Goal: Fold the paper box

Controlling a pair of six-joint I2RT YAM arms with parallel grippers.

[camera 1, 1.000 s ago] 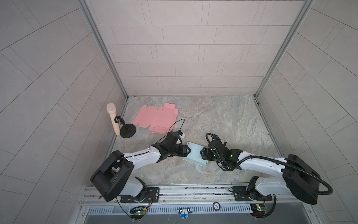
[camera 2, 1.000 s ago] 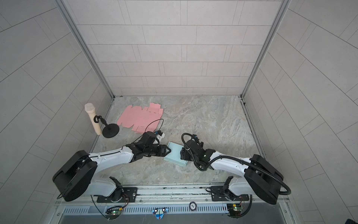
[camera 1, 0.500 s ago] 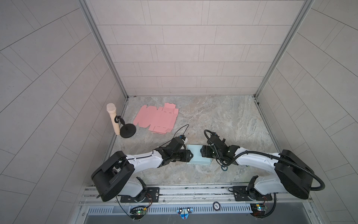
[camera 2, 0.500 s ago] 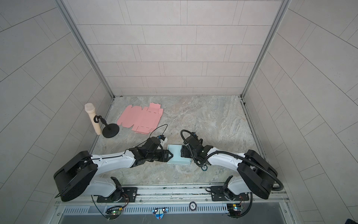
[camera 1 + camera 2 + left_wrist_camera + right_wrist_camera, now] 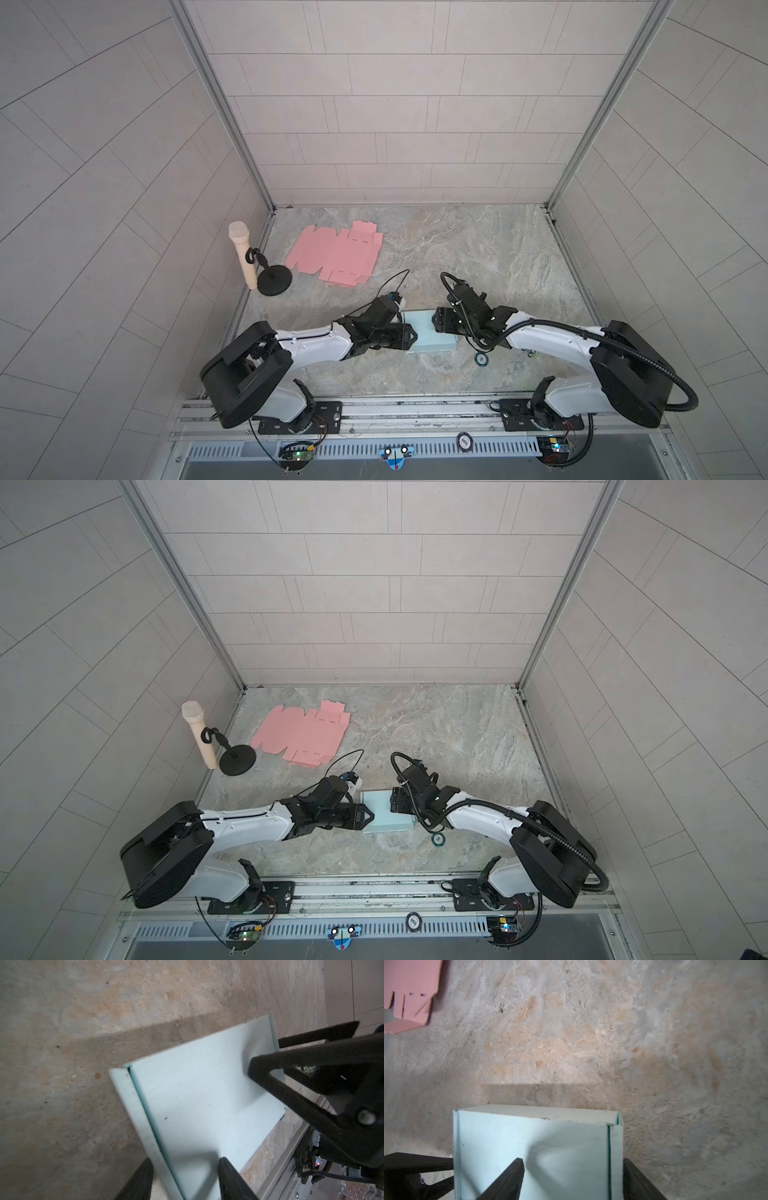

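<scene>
Front rail: a round badge [image 5: 464, 440] is fixed on it; its marking is too small to read.
Loose item: a small dark ring [image 5: 481, 359] lies on the table [image 5: 478, 249], just beside my right arm and apart from the box.
Left gripper: my left gripper [image 5: 411, 336] is at the box's left end. My left wrist view shows the jaws apart, one finger outside the side wall and the other over the lid, clamping nothing.
Task piece: the paper box [image 5: 432, 343] is pale blue with its lid down. It lies flat on the table near the front middle, between my two grippers.
Right gripper: my right gripper [image 5: 436, 325] is at the box's right end. The jaws are parted, one finger on the lid and one just outside the wall; nothing is gripped.
Change: a second ago the box lay skewed to the front rail. Now it lies square to it, and both grippers have drawn in on its ends.
Meaning: I judge the folding nearly finished. What remains looks like pressing the lid and side seams home.
Spare stock: a pink blank [image 5: 336, 257] lies unfolded and flat, well apart toward the back left.
Fixture: a cream microphone [image 5: 241, 257] on a black stand sits at the table's left edge.
Writing: none is legible on the box, the blank or the grippers.
</scene>
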